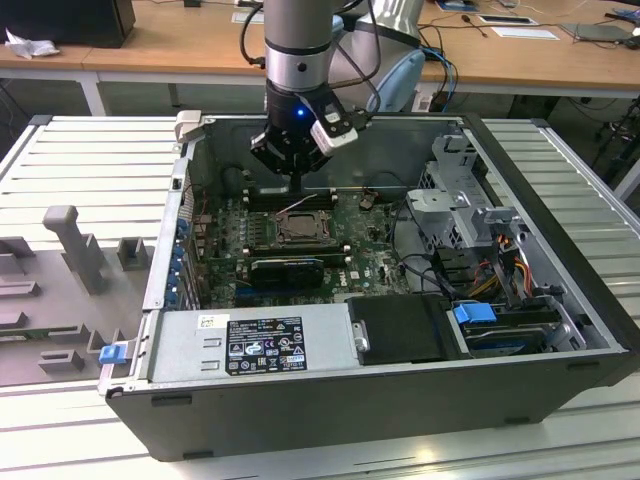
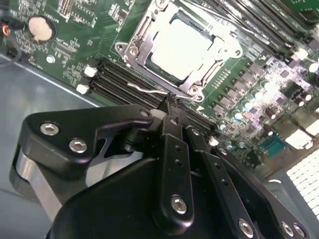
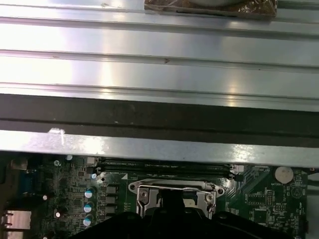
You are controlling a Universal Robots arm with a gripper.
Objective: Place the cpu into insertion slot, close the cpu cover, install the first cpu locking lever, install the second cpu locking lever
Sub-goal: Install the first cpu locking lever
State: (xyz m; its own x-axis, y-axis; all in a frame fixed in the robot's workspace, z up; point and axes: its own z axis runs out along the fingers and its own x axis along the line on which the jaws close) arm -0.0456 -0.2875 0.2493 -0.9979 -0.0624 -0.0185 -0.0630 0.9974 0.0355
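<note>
One black gripper (image 2: 169, 102) I am holding clenched over the green motherboard (image 1: 370, 262); the pale silvery square cpu (image 2: 182, 50) is sitting socketed under its thin silvery cover frame (image 2: 130, 49), ribbed grey table (image 1: 100, 170) around.

cpu (image 2: 185, 50): pale brushed metal top, slight sheen. cpu cover (image 2: 135, 49) at its 9 o'clock: bright bare metal. Gripper (image 2: 172, 107): matt black. Motherboard (image 2: 94, 35): glossy green. Case wall (image 3: 159, 50): smooth flat metal, reflective.
</note>
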